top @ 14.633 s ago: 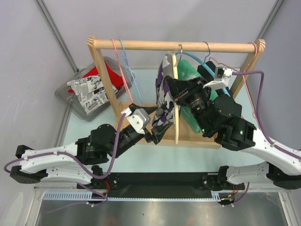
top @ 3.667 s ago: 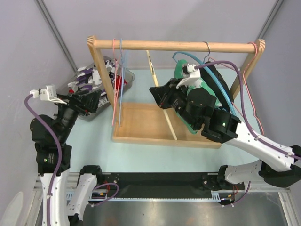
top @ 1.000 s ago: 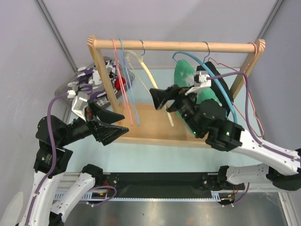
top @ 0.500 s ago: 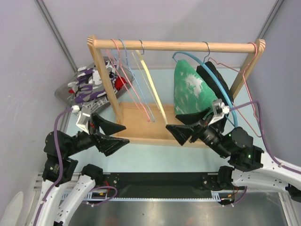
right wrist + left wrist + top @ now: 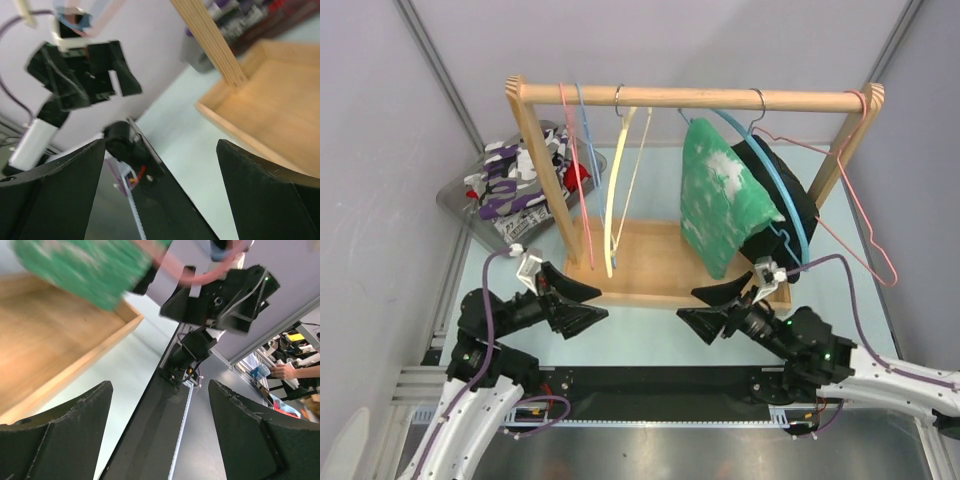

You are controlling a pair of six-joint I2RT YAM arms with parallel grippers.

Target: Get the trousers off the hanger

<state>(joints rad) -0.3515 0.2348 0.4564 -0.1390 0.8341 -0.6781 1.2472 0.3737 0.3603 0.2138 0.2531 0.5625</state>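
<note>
the trousers (image 5: pixel 505 187) are off the hanger. they lie bunched in the grey bin (image 5: pixel 448 200) at the far left of the table (image 5: pixel 640 332), a purple, white and black pattern among other cloth, outside the wooden rack (image 5: pixel 700 97). the hanger (image 5: pixel 616 195), cream coloured, hangs bare from the rack's top rail, left of centre, its lower end down near the wooden base (image 5: pixel 650 262). to its right on the same rail hang a green garment (image 5: pixel 720 200) and, just behind it, a black garment (image 5: pixel 788 205).

both arms sit low at the near edge, folded close to their mounts, and neither touches the rack or any cloth. the left gripper (image 5: pixel 600 304) points toward the middle of the table with its jaws spread wide and nothing between them. the right gripper (image 5: pixel 688 306) faces it from the other side, also spread wide and empty — the two are near each other but apart, with bare table between.

the left wrist view looks between its own fingers (image 5: pixel 70 435) at the corner of the wooden base (image 5: pixel 55 340), a blurred edge of the green garment (image 5: pixel 85 262) above, and the right arm across the way. the right wrist view shows its fingers (image 5: pixel 265 195) set far apart, the base's corner (image 5: pixel 265 105), one upright post, and the left arm beyond — all somewhat blurred.
</note>
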